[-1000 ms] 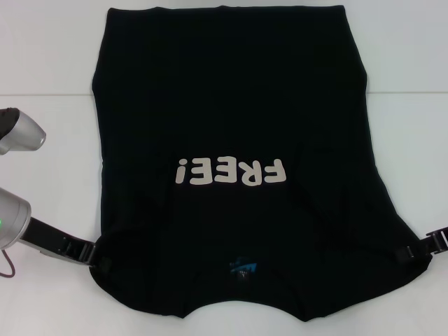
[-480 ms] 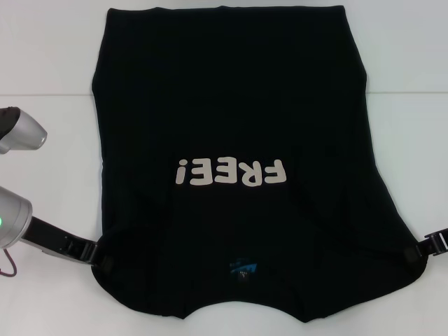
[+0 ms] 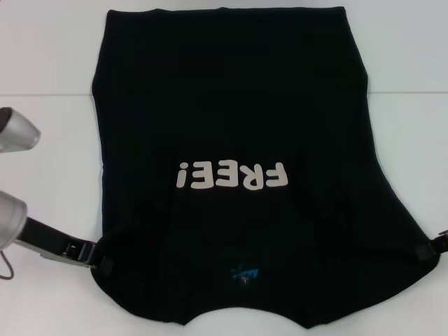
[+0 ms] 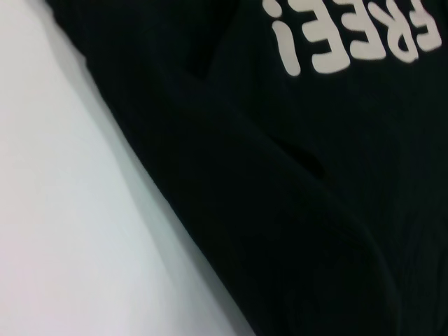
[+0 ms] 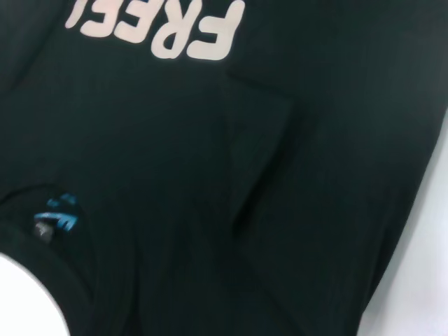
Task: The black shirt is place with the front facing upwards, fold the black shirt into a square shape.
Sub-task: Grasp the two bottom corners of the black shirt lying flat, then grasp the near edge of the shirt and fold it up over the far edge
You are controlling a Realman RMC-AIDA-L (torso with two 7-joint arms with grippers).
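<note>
**Black shirt spread across white table**

A white table [image 3: 49,56] carried a single garment, the black shirt [image 3: 231,105], which lay front side up and filled the centre of the head view from the top edge to the bottom edge. Cream letters [image 3: 233,175] reading "FREE!" appeared upside down just below the middle of the frame, and a small blue neck label [image 3: 243,274] sat near the bottom centre. Bare white tabletop showed along the left and right sides of the frame. Shallow creases ran through the cloth below the lettering.
</note>
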